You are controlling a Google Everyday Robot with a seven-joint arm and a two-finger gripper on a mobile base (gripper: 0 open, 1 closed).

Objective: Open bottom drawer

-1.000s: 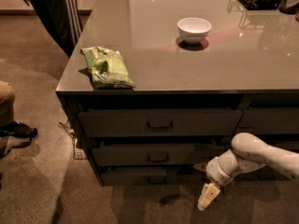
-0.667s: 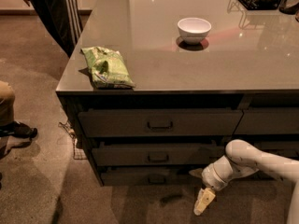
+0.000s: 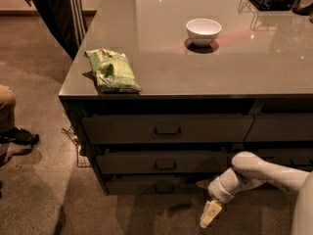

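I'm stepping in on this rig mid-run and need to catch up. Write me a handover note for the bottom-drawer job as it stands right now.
Gripper: low in front of the drawer stack, close to the floor, pointing downward. It sits to the right of the handle and below it, not touching it.
Bottom drawer: lowest and slimmest of the stack, under the two taller drawers. None of its interior shows, so it looks shut.
Done: the arm is at drawer height, nothing more.
Left: move the gripper left and up to the handle, take hold, pull the drawer straight out.
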